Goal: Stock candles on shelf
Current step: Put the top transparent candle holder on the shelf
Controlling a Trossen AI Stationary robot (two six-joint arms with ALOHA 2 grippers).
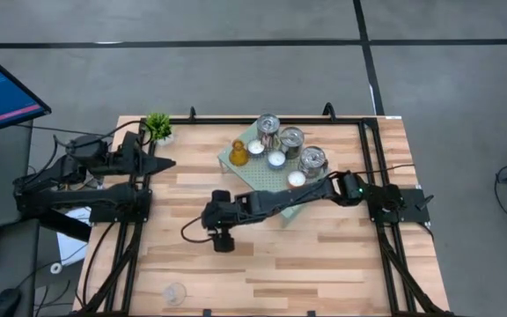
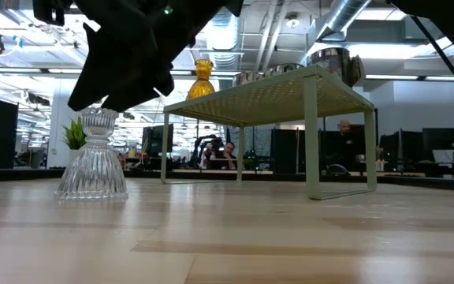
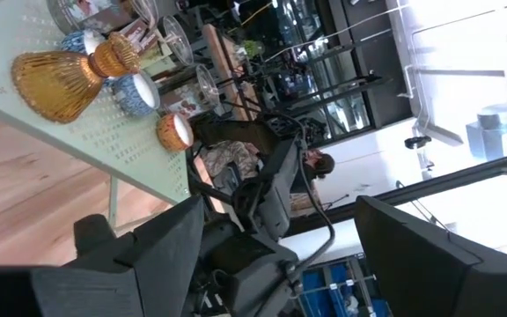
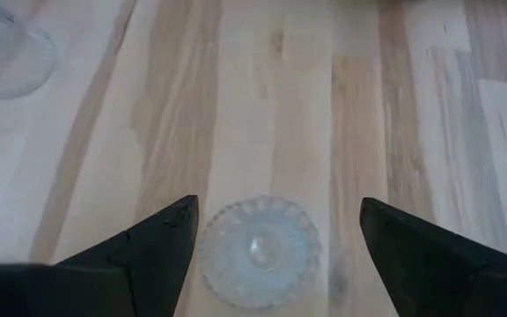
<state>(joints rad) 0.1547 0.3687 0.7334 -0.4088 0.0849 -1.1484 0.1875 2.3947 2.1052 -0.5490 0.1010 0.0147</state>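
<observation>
- While the left pincer (image 1: 167, 163) waits, fingers apart, at the worktop's (image 1: 324, 264) 9 o'clock edge, the high view has the right arm reaching across from 3 o'clock, its pincer (image 1: 224, 241) over bare wood at about 7 o'clock of the shelf (image 1: 227, 158); candles (image 1: 290, 141) crowd the shelf, and another clear holder (image 1: 175, 291) lies far toward 7 o'clock.
- Low view: a ribbed glass holder (image 2: 93, 158) stands upright on the worktop, the right pincer directly above its cup.
- Left wrist view: an amber holder (image 3: 60, 79) and tealights (image 3: 174, 130) sit on the shelf top.
- Right wrist view: the glass holder (image 4: 258, 251) lies straight below, between the wide-apart fingers (image 4: 152, 242), axis vertical. The right arm is plainly nearer; I judge a straight descent comes next.
</observation>
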